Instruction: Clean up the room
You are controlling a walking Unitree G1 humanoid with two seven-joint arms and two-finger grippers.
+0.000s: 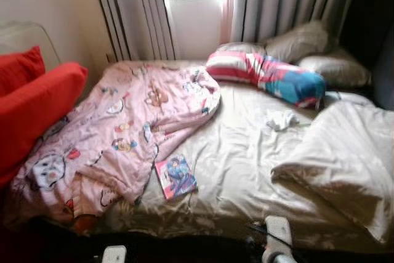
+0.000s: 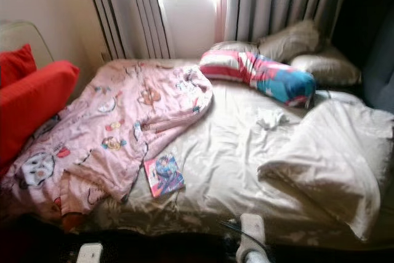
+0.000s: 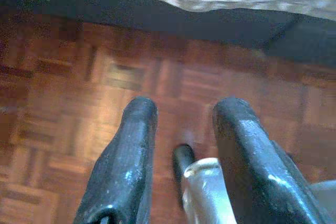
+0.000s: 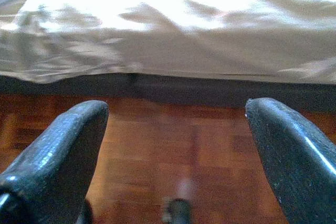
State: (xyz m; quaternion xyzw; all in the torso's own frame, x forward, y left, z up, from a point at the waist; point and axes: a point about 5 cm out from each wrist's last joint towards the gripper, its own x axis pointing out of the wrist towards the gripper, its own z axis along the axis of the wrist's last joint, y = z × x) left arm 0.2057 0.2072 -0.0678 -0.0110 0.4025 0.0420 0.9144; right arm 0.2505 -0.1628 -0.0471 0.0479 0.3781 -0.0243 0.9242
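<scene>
Right gripper (image 4: 176, 124) hangs low over parquet floor (image 4: 157, 145) at the bed's (image 1: 246, 164) foot, fingers spread wide, holding nothing. Left gripper (image 3: 181, 124), also low over the floor, fingers narrowly apart, empty. On the bed: pink blanket (image 1: 123, 127) rumpled on robot's left, comic book (image 1: 176, 177) just beside its edge, striped bolster (image 1: 265, 75) near pillows (image 1: 301, 41), small white cloth (image 1: 280, 119) mid-sheet, beige duvet (image 1: 345, 158) bunched at right. Red cushions (image 1: 31, 103) far left.

Left gripper (image 3: 181, 124): two long black fingers (image 3: 126, 166), rounded tips, glossy and lightly speckled, silver metal part between them. Right gripper (image 4: 176, 129): matching black textured fingers (image 4: 58, 150). Silver-grey arm ends (image 1: 277, 238) with dark cable.
</scene>
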